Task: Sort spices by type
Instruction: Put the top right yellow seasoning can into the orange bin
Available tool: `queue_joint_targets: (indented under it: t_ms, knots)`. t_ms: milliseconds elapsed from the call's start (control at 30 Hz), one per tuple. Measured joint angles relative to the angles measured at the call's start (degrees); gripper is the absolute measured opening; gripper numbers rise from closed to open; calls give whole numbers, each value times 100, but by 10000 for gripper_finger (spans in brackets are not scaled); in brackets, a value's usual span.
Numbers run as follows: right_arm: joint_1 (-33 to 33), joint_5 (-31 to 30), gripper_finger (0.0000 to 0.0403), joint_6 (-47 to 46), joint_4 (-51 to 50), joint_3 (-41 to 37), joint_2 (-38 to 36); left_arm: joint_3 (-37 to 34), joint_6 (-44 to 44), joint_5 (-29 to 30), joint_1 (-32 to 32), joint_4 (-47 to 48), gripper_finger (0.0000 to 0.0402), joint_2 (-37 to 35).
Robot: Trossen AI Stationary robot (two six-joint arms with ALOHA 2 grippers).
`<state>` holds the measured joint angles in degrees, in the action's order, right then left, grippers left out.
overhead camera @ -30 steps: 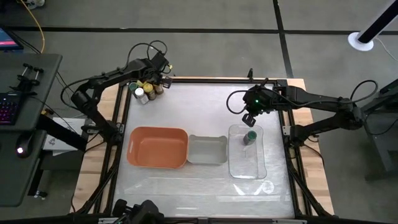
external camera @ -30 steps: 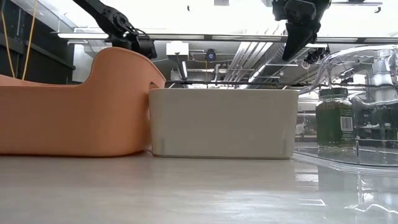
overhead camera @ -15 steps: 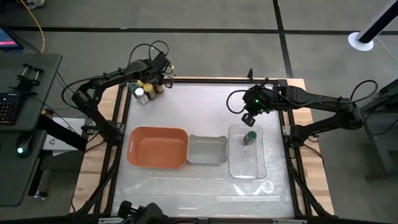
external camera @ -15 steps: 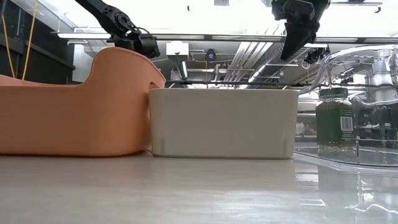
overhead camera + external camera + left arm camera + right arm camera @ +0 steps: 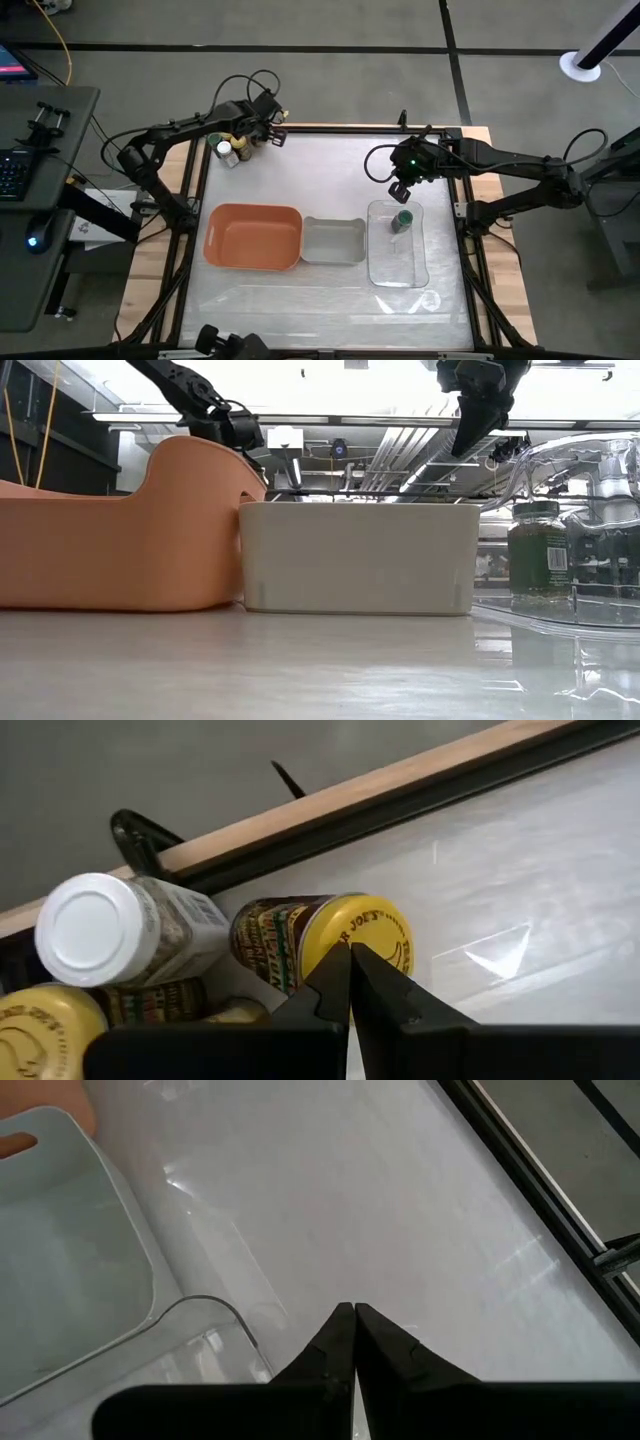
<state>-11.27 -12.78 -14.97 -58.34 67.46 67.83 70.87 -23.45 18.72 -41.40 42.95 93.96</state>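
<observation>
The left gripper (image 5: 349, 960) has its two dark fingers pressed together with nothing between them. It sits at the far left corner of the table, its tips just in front of the yellow lid of a dark cylindrical spice jar (image 5: 325, 938); whether they touch the lid cannot be told. The right gripper (image 5: 353, 1320) is likewise closed and empty, hanging above the far rim of the clear plastic rectangular tray (image 5: 412, 262).

The jar cluster (image 5: 238, 146) is crowded against the table's black far rail and wooden edge (image 5: 330, 795), while bare white tabletop lies open toward the middle. The orange tray (image 5: 253, 237), the grey tray (image 5: 332, 241) and the clear tray stand side by side in a row.

In the left wrist view, the yellow-lidded jar and its neighbour, a clear jar with a white lid (image 5: 120, 928), show their lids toward the camera. A green-lidded jar of green herbs (image 5: 538, 550) stands upright in the clear tray.
</observation>
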Motion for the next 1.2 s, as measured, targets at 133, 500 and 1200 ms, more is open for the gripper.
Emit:
queue_joint_targets:
  t_ms: [133, 500, 1200]
  knots:
    - [2, 108, 0, 1, 1, -2, 0, 0, 1, -34, -66, 33, 0, -23]
    - [2, 125, 0, 2, 1, -2, 0, 0, 108, -76, -82, 31, 0, -38]
    - [4, 131, 0, -149, 134, -2, 0, 2, 270, -29, -202, -365, 0, 1122]
